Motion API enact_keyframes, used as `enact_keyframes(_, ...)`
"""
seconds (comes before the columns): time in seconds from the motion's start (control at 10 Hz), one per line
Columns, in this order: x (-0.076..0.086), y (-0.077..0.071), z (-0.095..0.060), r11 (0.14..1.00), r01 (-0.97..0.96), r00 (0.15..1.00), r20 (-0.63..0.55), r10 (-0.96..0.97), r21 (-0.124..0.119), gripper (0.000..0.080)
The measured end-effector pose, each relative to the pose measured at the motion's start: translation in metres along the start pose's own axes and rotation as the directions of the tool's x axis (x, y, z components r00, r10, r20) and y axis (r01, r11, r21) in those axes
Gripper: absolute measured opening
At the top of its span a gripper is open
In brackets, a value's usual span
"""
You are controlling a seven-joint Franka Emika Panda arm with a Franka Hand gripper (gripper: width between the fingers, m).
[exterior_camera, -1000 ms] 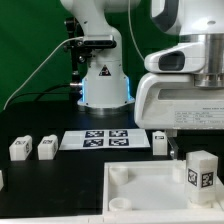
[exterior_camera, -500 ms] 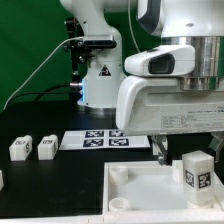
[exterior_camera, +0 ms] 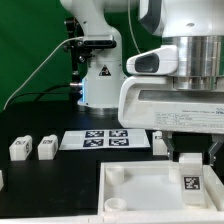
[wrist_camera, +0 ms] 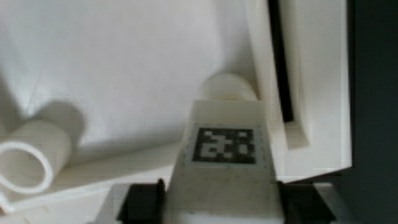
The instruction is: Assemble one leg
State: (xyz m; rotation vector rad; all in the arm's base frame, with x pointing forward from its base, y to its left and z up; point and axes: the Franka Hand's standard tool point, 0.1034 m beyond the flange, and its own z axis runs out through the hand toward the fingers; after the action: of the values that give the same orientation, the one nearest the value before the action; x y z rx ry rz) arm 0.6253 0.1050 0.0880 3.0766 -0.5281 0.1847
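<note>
- Exterior view: my gripper [exterior_camera: 190, 158] is clamped on the leg [exterior_camera: 192, 182], which stands upright over the panel [exterior_camera: 140, 185] at the exterior view's right.
- Wrist view: the fingers [wrist_camera: 143, 203] pinch the leg near the panel's edge. I judge seating is in hand. Next, I must turn it to screw it into the corner socket.

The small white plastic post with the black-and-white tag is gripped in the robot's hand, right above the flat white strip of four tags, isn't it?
Not quite. The small white plastic post is gripped in the hand, but above the large white square panel, not the flat white marker board, which lies apart from it. The exterior view shows this.
</note>
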Motion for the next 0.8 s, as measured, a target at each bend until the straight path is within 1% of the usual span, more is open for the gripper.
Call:
enact_keyframes(0.1, 0.006, -0.006, -0.001, 0.993, -0.118, 0.993, 0.000, 0.118, 0.002, 0.0300)
enact_keyframes(0.2, 0.007, -0.012, 0.001, 0.963, -0.268, 0.963, 0.023, 0.268, -0.020, 0.0294)
enact_keyframes(0.3, 0.009, -0.017, 0.001, 0.919, -0.391, 0.918, 0.044, 0.393, -0.056, 0.0294)
enact_keyframes(0.4, 0.010, -0.018, 0.000, 0.843, -0.531, 0.843, 0.048, 0.536, -0.088, 0.0294)
enact_keyframes(0.5, 0.010, -0.020, 0.000, 0.742, -0.662, 0.742, 0.052, 0.669, -0.107, 0.0295)
enact_keyframes(0.6, 0.010, -0.020, 0.001, 0.632, -0.767, 0.631, 0.049, 0.774, -0.111, 0.0295)
enact_keyframes(0.7, 0.007, -0.021, 0.003, 0.459, -0.882, 0.458, 0.035, 0.888, -0.109, 0.0295)
enact_keyframes(0.8, 0.006, -0.022, 0.003, 0.361, -0.926, 0.361, 0.022, 0.932, -0.109, 0.0295)
